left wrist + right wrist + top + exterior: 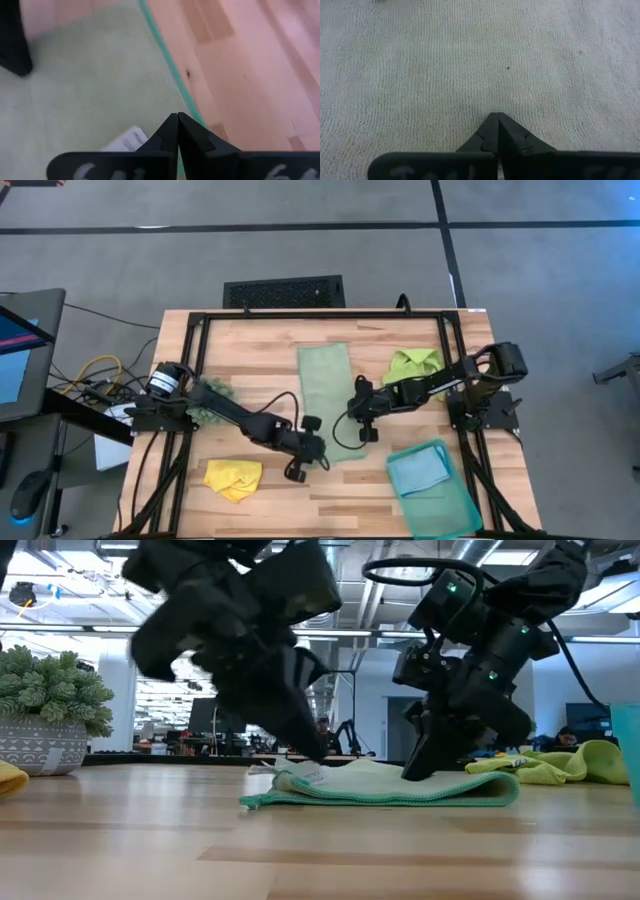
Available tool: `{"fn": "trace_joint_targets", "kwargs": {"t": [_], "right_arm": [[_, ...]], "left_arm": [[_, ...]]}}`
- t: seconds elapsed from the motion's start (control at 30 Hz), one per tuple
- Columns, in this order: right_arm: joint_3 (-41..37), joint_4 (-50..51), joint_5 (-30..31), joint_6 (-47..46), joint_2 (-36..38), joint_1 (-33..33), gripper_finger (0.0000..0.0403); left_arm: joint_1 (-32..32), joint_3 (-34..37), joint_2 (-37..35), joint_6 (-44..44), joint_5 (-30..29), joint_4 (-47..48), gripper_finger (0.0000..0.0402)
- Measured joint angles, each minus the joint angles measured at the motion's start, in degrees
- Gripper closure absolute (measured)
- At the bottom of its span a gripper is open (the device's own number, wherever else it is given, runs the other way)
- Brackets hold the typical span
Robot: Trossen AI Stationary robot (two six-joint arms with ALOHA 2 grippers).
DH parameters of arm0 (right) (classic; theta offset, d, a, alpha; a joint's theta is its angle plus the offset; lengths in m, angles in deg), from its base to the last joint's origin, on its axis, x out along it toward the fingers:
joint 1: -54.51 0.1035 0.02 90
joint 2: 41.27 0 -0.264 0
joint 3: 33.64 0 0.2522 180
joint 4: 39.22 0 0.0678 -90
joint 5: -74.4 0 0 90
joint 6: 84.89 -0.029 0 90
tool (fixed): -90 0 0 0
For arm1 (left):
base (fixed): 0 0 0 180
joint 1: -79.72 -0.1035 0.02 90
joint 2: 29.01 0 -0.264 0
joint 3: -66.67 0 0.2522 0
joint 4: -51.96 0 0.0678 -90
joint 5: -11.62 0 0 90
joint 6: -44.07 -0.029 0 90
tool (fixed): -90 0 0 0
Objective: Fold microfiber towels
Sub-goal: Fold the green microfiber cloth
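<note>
The pale sage green towel [328,400] is laid out long and narrow in the middle of the wooden worktop [260,340], folded over so that two layers are seen at its edge in the low view. The right arm is brought down onto it, and the left is just above it.

The left end effector [318,448] is held over the near end of this towel, close to its teal-stitched edge and beside a small white label [125,141]. Its fingers [170,131] are pressed together, and whether any cloth is caught between the tips cannot be told.

The right end effector [352,408] is placed on the towel's right side, about halfway along. Its fingers [496,130] are likewise closed tip to tip against the ribbed cloth, with no fold clearly pinched.

The lime green towel [413,366] is left crumpled near the right arm, well apart from the sage one. The yellow towel [233,478] is bunched at the near left of the worktop. The light blue towel [418,470] is laid folded inside the teal tray [455,510] at the near right. A dark-green fuzzy clump [213,392] is seen beside the left arm.
</note>
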Motion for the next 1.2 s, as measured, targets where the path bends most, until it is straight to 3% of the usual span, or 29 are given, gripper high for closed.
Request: {"fn": "trace_joint_targets", "kwargs": {"t": [0.47, 1.2], "right_arm": [[-0.2, 3.5, -0.7, -0.4, 2.6, -0.5, 0.0377], [-0.2, 3.7, -0.9, -0.5, 2.6, -0.6, 0.0376]], "left_arm": [[0.6, 7.3, -0.1, 10.2, -0.6, -5.4, 0.0401], [1.4, 7.0, -0.9, 5.5, -4.5, -11.9, 0.0401]]}}
